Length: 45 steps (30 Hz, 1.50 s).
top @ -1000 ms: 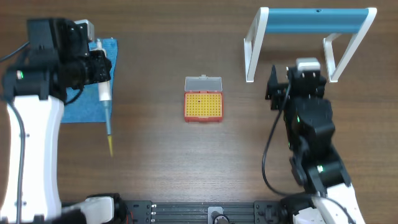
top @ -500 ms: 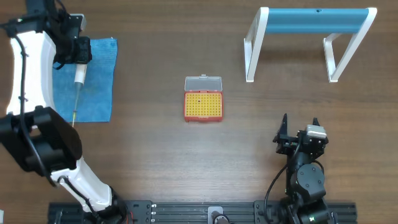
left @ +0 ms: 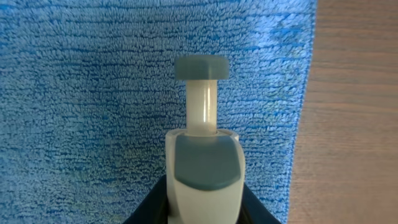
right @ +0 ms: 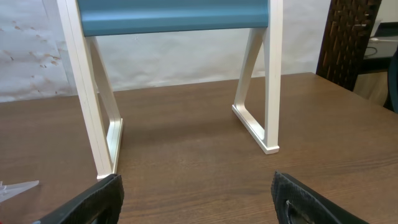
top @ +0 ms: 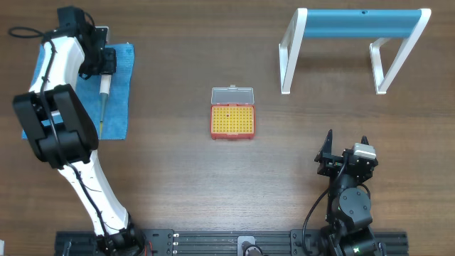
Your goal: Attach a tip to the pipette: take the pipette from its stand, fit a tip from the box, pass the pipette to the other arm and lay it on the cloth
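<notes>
The white and grey pipette [top: 104,85] is over the blue cloth [top: 121,99] at the far left, its yellow tip [top: 100,126] pointing toward the front edge. My left gripper [top: 96,60] is shut on the pipette's upper body. In the left wrist view the pipette [left: 204,168] stands between the dark fingers [left: 146,210], grey plunger button [left: 201,66] up, with the cloth [left: 93,93] behind. I cannot tell if it touches the cloth. My right gripper [top: 346,151] stands open and holds nothing near its base. The right gripper [right: 199,208] faces the stand [right: 174,15].
The orange tip box [top: 232,119] with its clear lid open sits mid-table. The white stand with a blue bar [top: 355,25] is at the back right. Bare wood lies between the box and the cloth.
The left arm lowered the pipette over the cloth. The right arm pulled back from the stand to its base and has stayed there.
</notes>
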### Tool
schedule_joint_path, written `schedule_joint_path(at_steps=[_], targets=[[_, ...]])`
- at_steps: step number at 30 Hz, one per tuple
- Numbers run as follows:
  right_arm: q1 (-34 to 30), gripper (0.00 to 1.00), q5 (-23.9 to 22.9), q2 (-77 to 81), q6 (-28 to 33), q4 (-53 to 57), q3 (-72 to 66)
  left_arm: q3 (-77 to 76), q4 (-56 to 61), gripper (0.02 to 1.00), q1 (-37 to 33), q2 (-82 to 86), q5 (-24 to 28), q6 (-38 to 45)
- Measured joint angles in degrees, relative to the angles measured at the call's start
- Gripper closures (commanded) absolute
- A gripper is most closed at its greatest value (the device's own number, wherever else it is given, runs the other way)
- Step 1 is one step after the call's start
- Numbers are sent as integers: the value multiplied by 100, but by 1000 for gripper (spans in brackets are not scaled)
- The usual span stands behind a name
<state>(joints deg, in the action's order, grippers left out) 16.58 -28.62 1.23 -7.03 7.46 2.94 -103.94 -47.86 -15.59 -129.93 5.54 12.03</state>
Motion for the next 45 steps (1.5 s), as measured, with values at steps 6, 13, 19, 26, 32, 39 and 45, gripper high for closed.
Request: schedule_joint_path(at_steps=[6, 13, 19, 26, 32, 39, 45], targets=[[0, 215, 0, 0, 0, 0, 0, -2, 42, 993, 0, -37, 0, -39], [0, 213, 0, 0, 0, 0, 0, -4, 98, 991, -2, -229, 0, -39], [0, 215, 0, 0, 0, 0, 0, -4, 72, 402, 0, -229, -2, -98], [0, 215, 0, 0, 0, 0, 0, -155, -275, 20, 280, -219, 0, -127], [0, 222, 0, 0, 0, -2, 0, -2863, -2728, 20, 413, 686, -1130, -140], [0, 215, 0, 15, 0, -7, 0, -3526, -3034, 20, 1266, 3742, -1222, -164], [0, 213, 0, 22, 0, -4, 0, -3609, -3145, 23, 1738, 4924, -1213, -164]])
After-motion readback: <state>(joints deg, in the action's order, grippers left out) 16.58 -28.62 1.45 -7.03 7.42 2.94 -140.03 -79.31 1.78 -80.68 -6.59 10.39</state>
